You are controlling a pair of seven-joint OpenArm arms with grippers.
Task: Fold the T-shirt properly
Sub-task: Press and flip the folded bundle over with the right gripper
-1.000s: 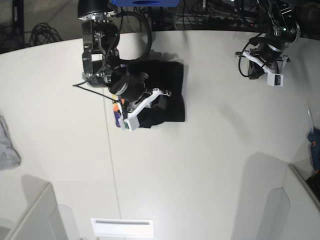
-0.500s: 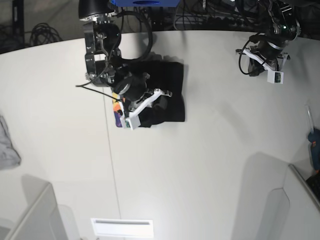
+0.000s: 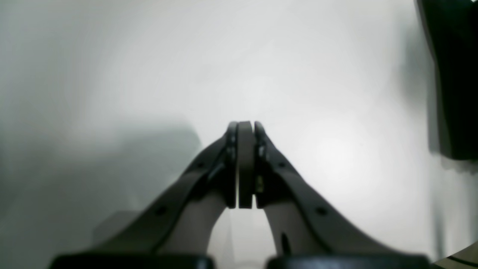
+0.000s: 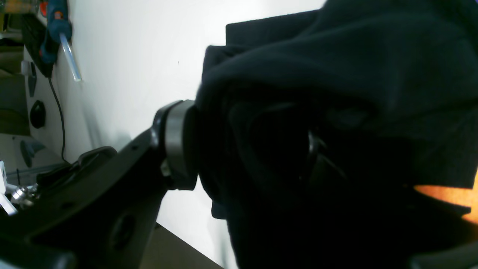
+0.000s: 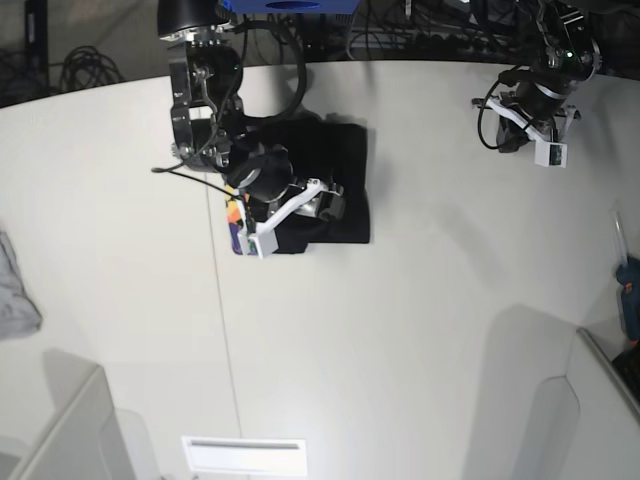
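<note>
The black T-shirt [image 5: 335, 165] lies folded into a small block at the back of the white table [image 5: 400, 320]. A strip of its orange and purple print [image 5: 235, 228] shows at the left edge. My right gripper [image 5: 325, 200] is low over the block's front part. In the right wrist view its jaws [image 4: 246, 149] stand apart and open, with black cloth [image 4: 336, 74] bunched loosely between them and an orange patch [image 4: 448, 196] at the right. My left gripper [image 3: 245, 125] is shut on nothing over bare table, at the far right [image 5: 535, 130] of the base view.
A small grey cloth [image 5: 15, 290] lies at the table's left edge. A blue tool [image 5: 630, 285] sits at the right edge. Pale bin corners rise at the front left [image 5: 60, 430] and front right [image 5: 600, 410]. Cables run behind the table.
My right gripper's jaws have opened over the shirt's front fold, and the cloth there has settled a little. The left arm has hardly moved.
</note>
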